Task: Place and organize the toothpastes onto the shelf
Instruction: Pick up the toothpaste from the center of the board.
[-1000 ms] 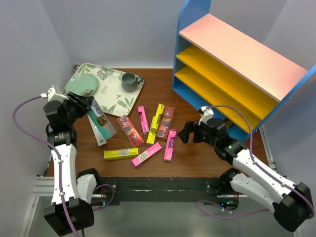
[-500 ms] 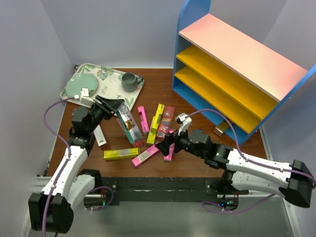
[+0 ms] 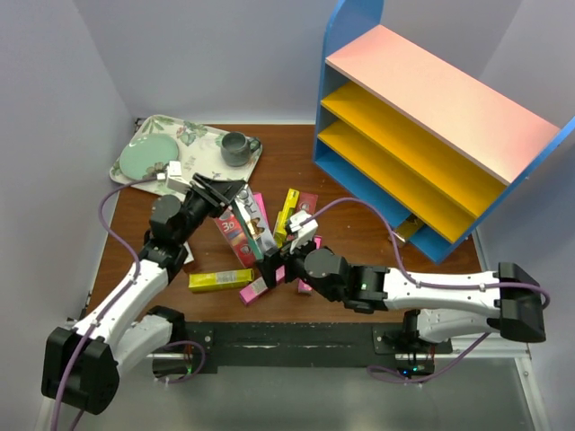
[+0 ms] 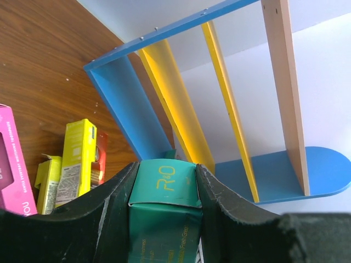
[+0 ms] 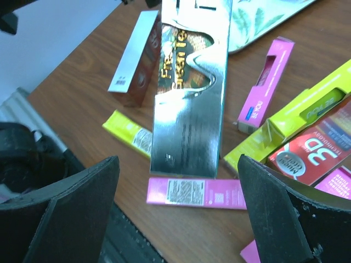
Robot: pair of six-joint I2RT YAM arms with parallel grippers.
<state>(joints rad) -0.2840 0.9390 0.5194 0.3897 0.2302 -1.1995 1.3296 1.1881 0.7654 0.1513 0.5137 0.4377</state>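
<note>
Nearest us, a slim yellow cardboard carton [image 3: 218, 281] and a bright pink cardboard carton [image 3: 256, 288] lie flat by the front edge of the dark brown wooden table [image 3: 359, 206]. Just beyond them is the right gripper [image 3: 274, 268], which has swung over from beside the shelf within the last second. Its jaws stand wide, just beginning to narrow, and hold nothing. The teal and silver toothpaste carton [image 5: 189, 93], glossy and mirror-bright on one face, hangs framed between its matte black fingers [image 5: 71, 213], untouched as far as we can tell.

The left gripper [image 3: 234, 198] has carried that carton in from the left and grips its teal end with jaws partly closed. We read this as a handover, since the shelf stands on the right arm's side.

Farther back, a dark red carton [image 3: 235, 241] and a second yellow carton [image 3: 287, 211] lie scattered. Behind them sits the floral tray [image 3: 202, 180] with a grey mug [image 3: 235, 148]. Farthest stands the tiered shelf [image 3: 431, 90], with blue side panels, a pale pink top board and smooth yellow-orange boards.
</note>
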